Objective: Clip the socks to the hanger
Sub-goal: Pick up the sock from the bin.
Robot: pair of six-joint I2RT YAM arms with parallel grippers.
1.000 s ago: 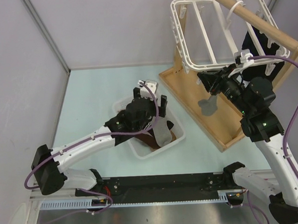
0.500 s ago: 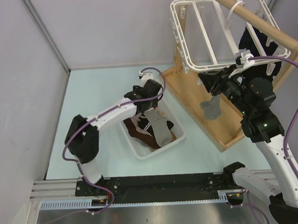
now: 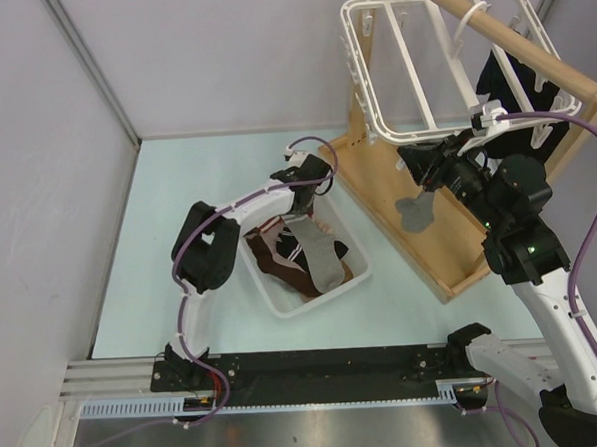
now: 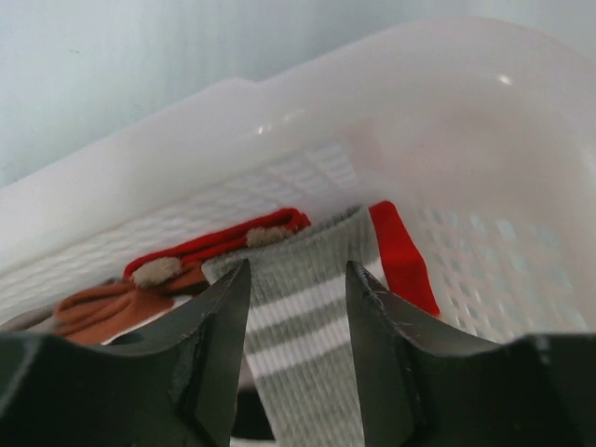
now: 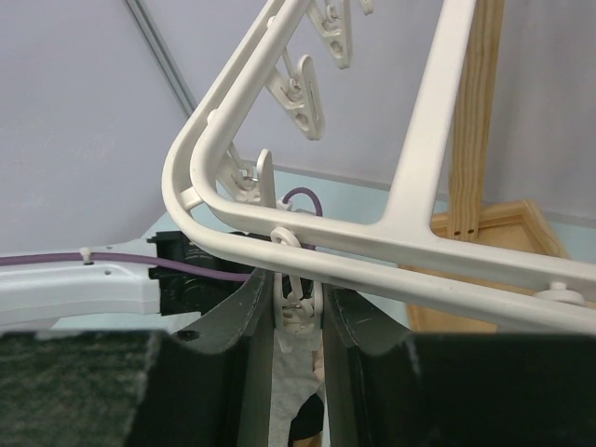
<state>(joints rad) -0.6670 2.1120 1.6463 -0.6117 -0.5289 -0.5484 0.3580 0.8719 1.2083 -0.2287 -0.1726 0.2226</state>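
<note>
My left gripper [image 3: 308,190] reaches down at the far end of the white slotted basket [image 3: 272,297]. In the left wrist view it [image 4: 296,266] is open, with a grey sock with white stripes [image 4: 303,326] lying between the jaws. A red sock [image 4: 402,259] and a brown sock [image 4: 93,312] lie beside it. The white hanger [image 3: 441,71] hangs from the wooden pole [image 3: 515,47]. My right gripper [image 3: 422,172] is shut on a small clip [image 5: 301,312] at the frame's near corner [image 5: 419,244]. A grey sock [image 3: 415,214] dangles below that clip. A black sock [image 3: 506,77] hangs at the frame's right side.
The rack's wooden base board [image 3: 377,184] lies right of the basket, and its upright post [image 5: 475,121] rises behind the hanger. More clips [image 5: 303,88] dangle from the frame. Grey walls close in the left and the back.
My left arm has come down at the basket's far end, with the elbow moving right. The right arm and the hanger have not moved.
</note>
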